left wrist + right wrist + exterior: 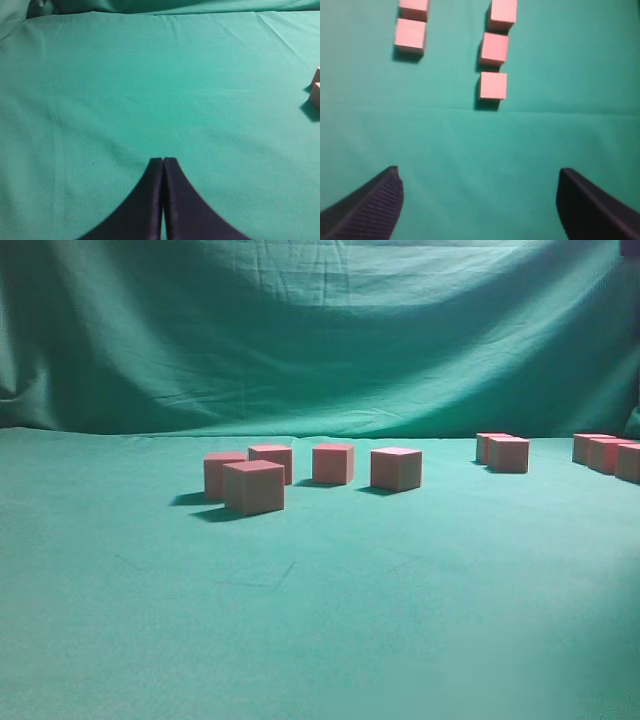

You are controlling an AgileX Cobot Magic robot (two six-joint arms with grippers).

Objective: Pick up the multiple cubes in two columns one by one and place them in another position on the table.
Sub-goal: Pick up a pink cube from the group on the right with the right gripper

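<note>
The green cloth table [320, 620] fills most of every view, and its matching backdrop [320, 330] hangs creased across the top of the exterior view. On the cloth I count two sets of pinkish-red cubes: five loose ones [254, 486] around the centre in the exterior view, which I take to be the ones already relocated, and the remaining columns [509, 454] toward the right edge, two in one group and three in the other. My right wrist view looks down on those columns: two cubes at upper left [410, 35] and three in a line at upper centre, the nearest one [493, 86] standing alone at the end of its column. The right gripper [480, 200] hangs above bare cloth at the bottom of that frame with its jaws spread wide and nothing between them. The left gripper [163, 162] sits with its fingers pressed together over bare cloth, two cubes [316, 95] just peeking in at the right edge of its view. I judge I am between picks, lining up the next one. The next move calls for advancing the right gripper toward the nearest cube, centring the jaws around it, descending and closing without nudging its neighbour.
</note>
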